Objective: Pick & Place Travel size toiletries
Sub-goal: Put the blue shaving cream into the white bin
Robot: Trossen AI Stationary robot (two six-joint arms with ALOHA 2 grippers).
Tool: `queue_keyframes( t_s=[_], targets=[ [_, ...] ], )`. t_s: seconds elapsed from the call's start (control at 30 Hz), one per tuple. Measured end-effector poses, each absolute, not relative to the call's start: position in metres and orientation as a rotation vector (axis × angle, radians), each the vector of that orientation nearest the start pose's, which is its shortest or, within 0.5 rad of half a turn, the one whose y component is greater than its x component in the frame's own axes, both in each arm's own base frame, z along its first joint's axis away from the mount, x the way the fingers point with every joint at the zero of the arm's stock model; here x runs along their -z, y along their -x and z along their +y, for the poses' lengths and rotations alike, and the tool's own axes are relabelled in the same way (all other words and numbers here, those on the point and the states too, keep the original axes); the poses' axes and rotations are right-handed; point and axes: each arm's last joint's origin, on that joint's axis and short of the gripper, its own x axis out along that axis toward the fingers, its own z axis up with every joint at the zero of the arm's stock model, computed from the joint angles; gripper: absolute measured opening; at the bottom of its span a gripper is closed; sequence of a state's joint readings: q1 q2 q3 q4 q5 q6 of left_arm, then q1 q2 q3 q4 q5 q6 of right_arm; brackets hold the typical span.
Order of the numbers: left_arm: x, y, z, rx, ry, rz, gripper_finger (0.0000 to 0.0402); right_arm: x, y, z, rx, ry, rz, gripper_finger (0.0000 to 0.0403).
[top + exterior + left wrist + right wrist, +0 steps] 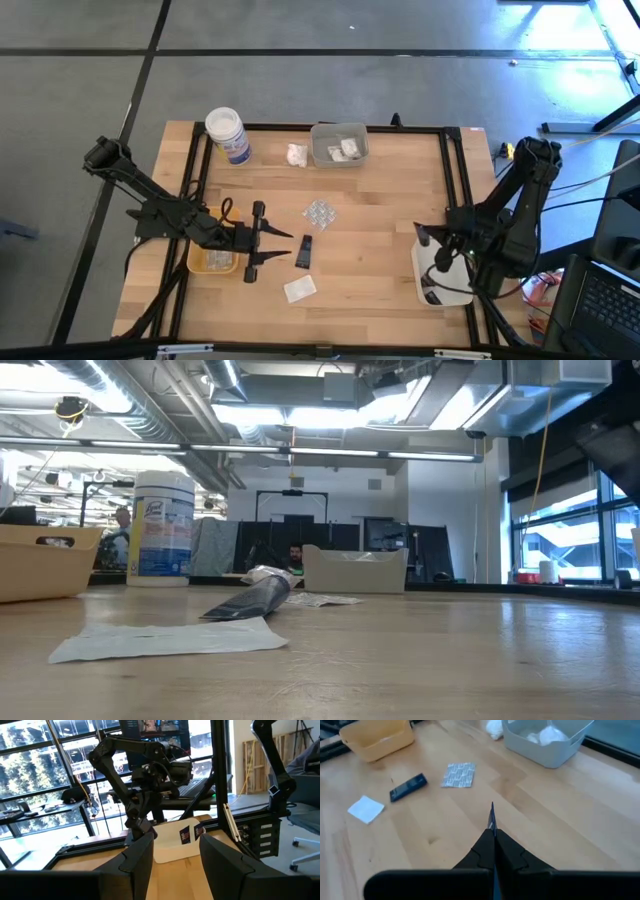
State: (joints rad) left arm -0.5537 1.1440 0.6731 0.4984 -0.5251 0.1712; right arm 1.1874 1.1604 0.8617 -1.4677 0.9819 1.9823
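In the high view you saw the left gripper (262,248) at the lower left of the frame, just right of the yellow tray (212,262), with its fingers spread and nothing between them. The left wrist view confirmed this: the two dark fingers (137,862) stood apart with only bare table between them, and far behind them it showed the right arm over the white tray (172,851), which carried two small dark items.

The right gripper (441,258) was at the lower right of the high view, above the white tray (425,275). There you could not judge its fingers, but in the right wrist view the fingers (485,851) were pressed together, with a thin dark sliver pinched upright at their tip; what it was I cannot tell.

The toiletries lay across the middle of the table. The high view showed the dark tube (303,251) just right of the left gripper, the flat white sachet (299,289) below it, the blister pack (319,212) above it, and a white lumpy packet (297,154) beside the grey tray (318,152), which held more white packets. The big white jar (228,135) stood at the upper left.

The low view showed part of the right gripper at its upper right edge. It showed the sachet (170,639) lying flat in front, the tube (250,600) raised at one end, and a person far behind in the room.
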Motion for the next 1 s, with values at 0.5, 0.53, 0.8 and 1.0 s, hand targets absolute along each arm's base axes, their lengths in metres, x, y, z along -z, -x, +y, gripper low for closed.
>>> queue_keyframes(
  t_s=[0.5, 0.53, 0.8, 1.0],
  targets=[
    [-0.292, -0.219, -0.119, 0.021, -0.201, -0.053, 0.0157, -0.26, -0.13, 0.175, 0.779, -0.255, 0.628, 0.0],
    [-0.292, -0.219, -0.119, 0.02, -0.199, -0.055, 0.0157, -0.258, -0.132, 0.176, 0.793, -0.261, 0.619, 0.0],
    [-0.294, -0.219, -0.118, 0.019, -0.179, -0.078, 0.0157, -0.242, -0.135, 0.188, 0.814, -0.214, 0.611, 0.0],
    [-0.294, -0.219, -0.118, 0.017, -0.178, -0.077, 0.0157, -0.242, -0.125, 0.195, 0.751, -0.195, 0.587, 0.0]
  ],
)
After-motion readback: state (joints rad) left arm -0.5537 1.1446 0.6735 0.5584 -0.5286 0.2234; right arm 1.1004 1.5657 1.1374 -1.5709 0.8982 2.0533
